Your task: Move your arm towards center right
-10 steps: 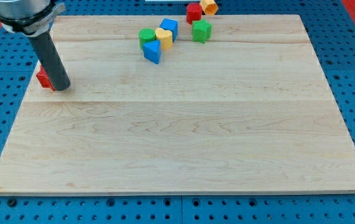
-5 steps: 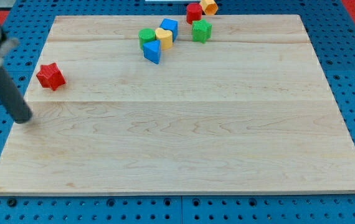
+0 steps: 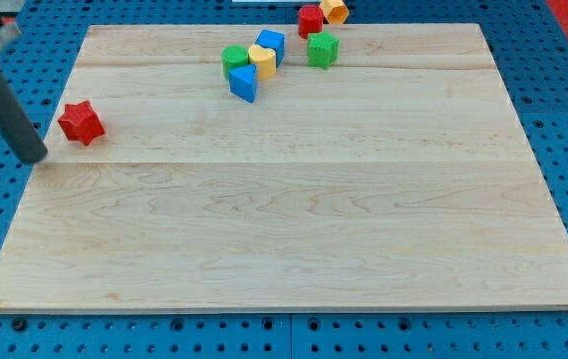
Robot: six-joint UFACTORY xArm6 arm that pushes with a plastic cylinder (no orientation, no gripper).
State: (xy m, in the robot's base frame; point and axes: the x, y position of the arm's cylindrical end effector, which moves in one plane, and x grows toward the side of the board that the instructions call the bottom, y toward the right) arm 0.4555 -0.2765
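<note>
Camera view: my tip [image 3: 35, 158] has moved up, nearer the red star block [image 3: 81, 122]; no jaws visible.

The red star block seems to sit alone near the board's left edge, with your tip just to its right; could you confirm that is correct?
Not quite: the camera view shows my tip just to the left of the red star block, at the board's left edge. The star does sit alone there.
</note>
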